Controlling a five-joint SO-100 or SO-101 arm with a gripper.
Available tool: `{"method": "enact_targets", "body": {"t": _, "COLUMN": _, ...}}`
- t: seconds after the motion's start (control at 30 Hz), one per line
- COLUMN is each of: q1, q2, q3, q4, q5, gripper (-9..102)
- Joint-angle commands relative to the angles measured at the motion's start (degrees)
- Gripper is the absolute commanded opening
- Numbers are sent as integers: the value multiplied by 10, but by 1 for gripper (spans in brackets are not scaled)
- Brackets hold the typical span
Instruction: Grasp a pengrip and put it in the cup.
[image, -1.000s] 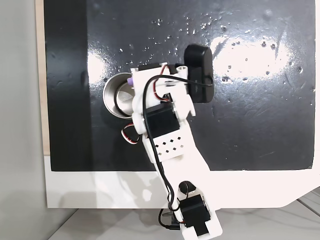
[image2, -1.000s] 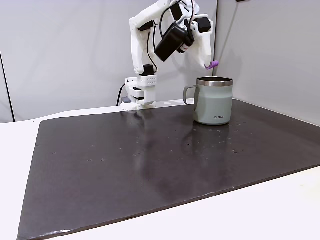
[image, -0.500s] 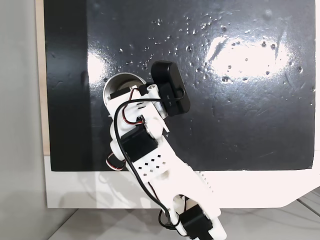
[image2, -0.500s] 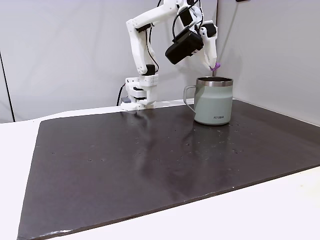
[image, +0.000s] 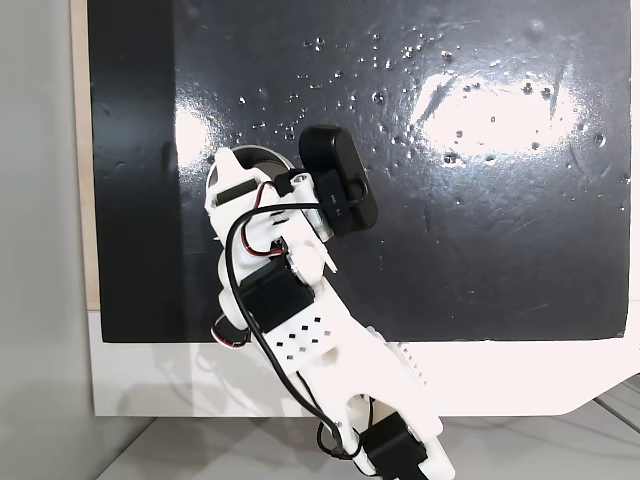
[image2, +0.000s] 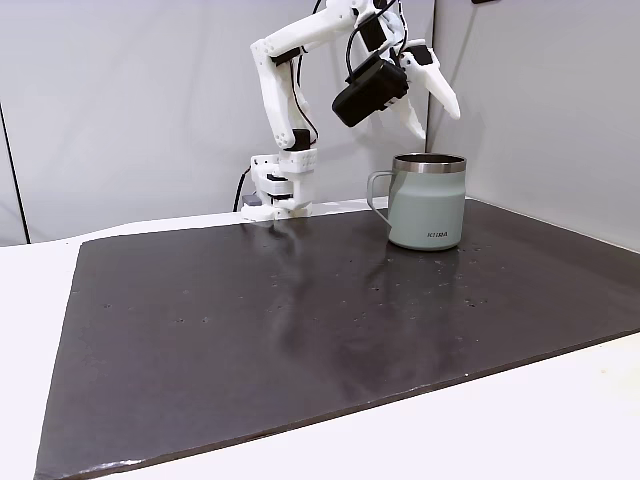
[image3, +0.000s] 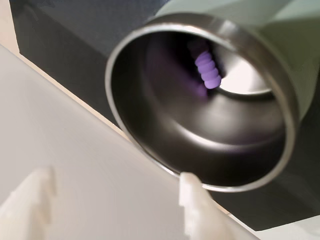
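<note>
Seen from above in a fixed view, the white plastic arm covers most of the round steel cup (image: 250, 157) on the glossy black mat (image: 480, 200). From the side, the gripper (image2: 432, 103) hangs spread wide above the cup's (image2: 428, 200) rim. The wrist view shows the ribbed purple pengrip (image3: 207, 69) lying inside the cup's (image3: 165, 135) shiny bowl.
</note>
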Motion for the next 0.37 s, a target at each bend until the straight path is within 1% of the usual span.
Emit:
{"method": "enact_targets", "body": {"t": 0.0, "q1": -2, "q2": 28, "q3": -3, "q4": 11, "q5": 4, "gripper": 31}}
{"method": "enact_targets", "body": {"t": 0.33, "q1": 4, "q2": 29, "q3": -2, "q4": 12, "q5": 4, "gripper": 31}}
